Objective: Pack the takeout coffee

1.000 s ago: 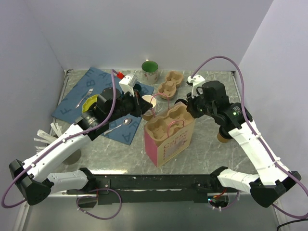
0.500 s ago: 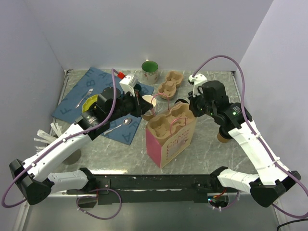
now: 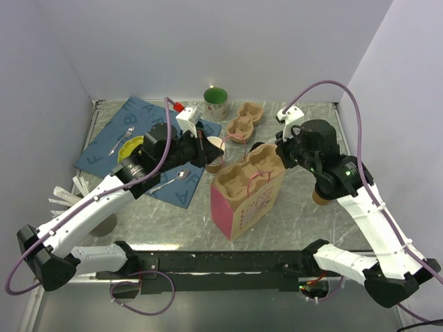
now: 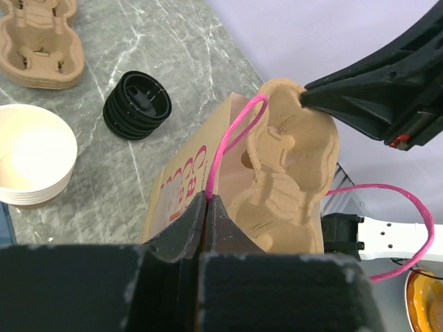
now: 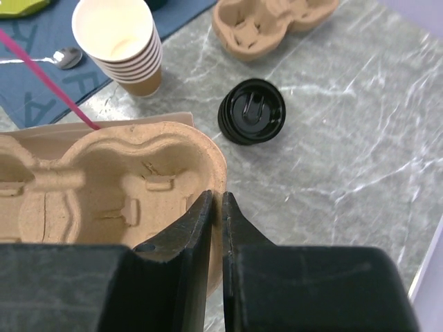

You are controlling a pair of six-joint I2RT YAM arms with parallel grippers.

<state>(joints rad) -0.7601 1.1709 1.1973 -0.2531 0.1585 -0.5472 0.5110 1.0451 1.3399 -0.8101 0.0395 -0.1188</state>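
Two grips are live. My left gripper (image 4: 208, 204) is pinched shut on the bag's (image 3: 239, 207) pink handle (image 4: 232, 135), drawing that side of the mouth outward. My right gripper (image 5: 216, 199) is clamped on the end rim of the carrier (image 5: 104, 180), which sits at the bag's mouth and is not yet down inside. I take the coffee (image 3: 319, 198) to be the brown cup standing right of the bag. It is mostly hidden behind my right arm (image 3: 360, 200) and apart from the bag, and nothing holds it.

I judge the step in hand to be seating the carrier. To do it well I'd hold the handle taut so the paper wall stands off the carrier's edge. Then I'd lower the right wrist straight and level, watching that the other handle loop, arcing outward clear of the carrier, does not get trapped beneath it. The bag looks light and tall. A sideways shove could tip it toward the cups (image 3: 215, 151) or lids (image 5: 250, 111), so I'd press downward only.
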